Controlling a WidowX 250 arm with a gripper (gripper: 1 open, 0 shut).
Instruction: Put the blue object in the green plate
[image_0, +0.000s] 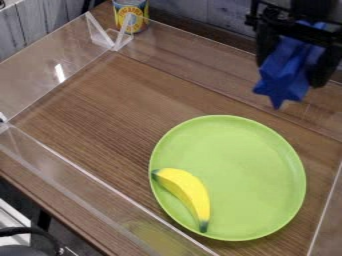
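The blue object (285, 76) hangs in the air at the upper right, held between the black fingers of my gripper (294, 58), which points down and is shut on it. It hovers beyond the far right rim of the green plate (254, 175). The plate lies on the wooden table at the lower right. A yellow banana (185, 195) rests on the plate's near left part.
Clear plastic walls (54, 70) fence the wooden tabletop (107, 110) on the left, near and right sides. A yellow can (128, 15) stands beyond the far left wall.
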